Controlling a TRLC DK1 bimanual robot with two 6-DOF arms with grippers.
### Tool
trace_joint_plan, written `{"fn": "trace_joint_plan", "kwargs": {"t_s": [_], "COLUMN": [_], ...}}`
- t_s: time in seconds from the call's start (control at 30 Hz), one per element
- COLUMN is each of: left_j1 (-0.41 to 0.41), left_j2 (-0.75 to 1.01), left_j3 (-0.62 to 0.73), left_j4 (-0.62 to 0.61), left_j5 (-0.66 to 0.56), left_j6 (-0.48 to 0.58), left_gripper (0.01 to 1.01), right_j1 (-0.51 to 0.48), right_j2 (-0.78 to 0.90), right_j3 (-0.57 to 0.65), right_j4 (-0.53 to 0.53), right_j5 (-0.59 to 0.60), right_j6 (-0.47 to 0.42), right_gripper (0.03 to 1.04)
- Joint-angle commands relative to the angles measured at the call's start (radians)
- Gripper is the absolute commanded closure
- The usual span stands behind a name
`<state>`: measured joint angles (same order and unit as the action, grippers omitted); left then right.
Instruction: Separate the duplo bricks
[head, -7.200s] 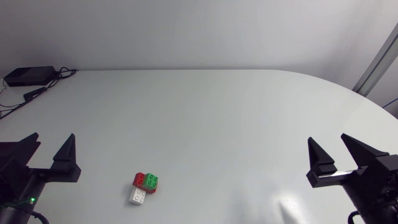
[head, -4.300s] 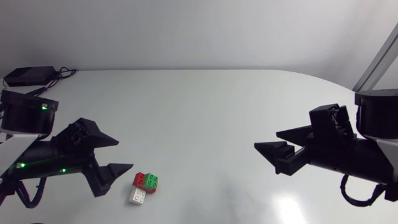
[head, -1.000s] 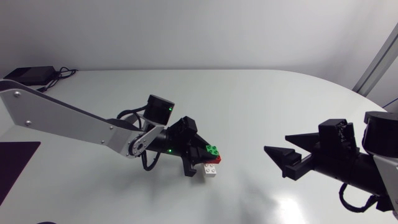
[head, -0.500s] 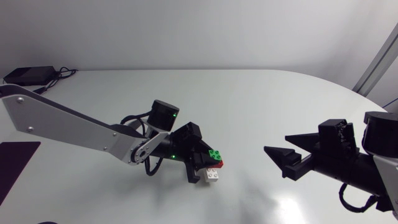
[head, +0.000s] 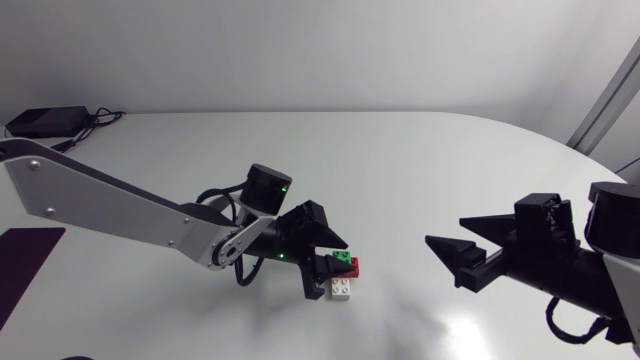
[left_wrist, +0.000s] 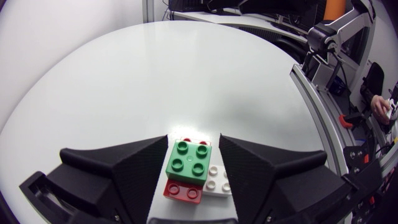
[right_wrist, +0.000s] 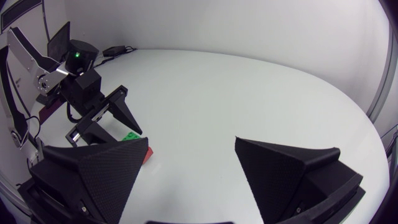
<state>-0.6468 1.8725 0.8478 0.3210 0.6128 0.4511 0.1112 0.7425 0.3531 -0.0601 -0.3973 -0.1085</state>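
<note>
A small stack of duplo bricks rests near the table's middle: a green brick (head: 343, 259) (left_wrist: 189, 160) sits on a red one (head: 354, 266) (left_wrist: 183, 190), and a white brick (head: 342, 288) (left_wrist: 215, 180) is joined at the side, lower down. My left gripper (head: 331, 268) (left_wrist: 193, 140) straddles the stack, its fingers open with a slight gap on each side. My right gripper (head: 445, 231) (right_wrist: 193, 143) hangs open to the right of the stack, well apart from it and pointing at it. The right wrist view shows the green brick (right_wrist: 132, 137) beside the left arm's fingers (right_wrist: 127, 118).
A black box (head: 45, 122) with cables lies at the table's far left corner. Bare white tabletop (head: 400, 170) lies between the two grippers and behind the stack.
My left gripper, shut on the stack a second ago, carried it slightly right and down, then opened its fingers. My right arm moved lower earlier, then stayed nearly still.
</note>
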Motion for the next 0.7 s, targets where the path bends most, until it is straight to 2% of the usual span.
{"fn": "trace_joint_plan", "kwargs": {"t_s": [0.0, 0.2, 0.37, 0.5, 0.67], "left_j1": [-0.007, 0.001, 0.033, 0.047, -0.013], "left_j2": [0.007, -0.07, -0.134, -0.142, -0.11], "left_j3": [-0.018, 0.014, 0.154, 0.289, 0.366], "left_j4": [0.004, -0.106, -0.421, -0.614, -0.688], "left_j5": [-0.007, -0.031, -0.039, -0.042, -0.171], "left_j6": [-0.014, 0.003, 0.187, 0.274, 0.301], "left_gripper": [0.374, 0.344, 0.343, 0.343, 0.343], "right_j1": [-0.004, -0.005, -0.005, 0.004, -0.001], "right_j2": [-0.011, -0.029, -0.025, -0.022, -0.028], "right_j3": [-0.032, -0.023, -0.013, -0.019, -0.022], "right_j4": [0.008, -0.001, -0.001, 0.002, -0.003], "right_j5": [-0.012, -0.012, -0.012, -0.011, -0.011], "right_j6": [0.02, 0.02, 0.02, 0.023, 0.023], "right_gripper": [0.06, 0.06, 0.06, 0.06, 0.06]}}
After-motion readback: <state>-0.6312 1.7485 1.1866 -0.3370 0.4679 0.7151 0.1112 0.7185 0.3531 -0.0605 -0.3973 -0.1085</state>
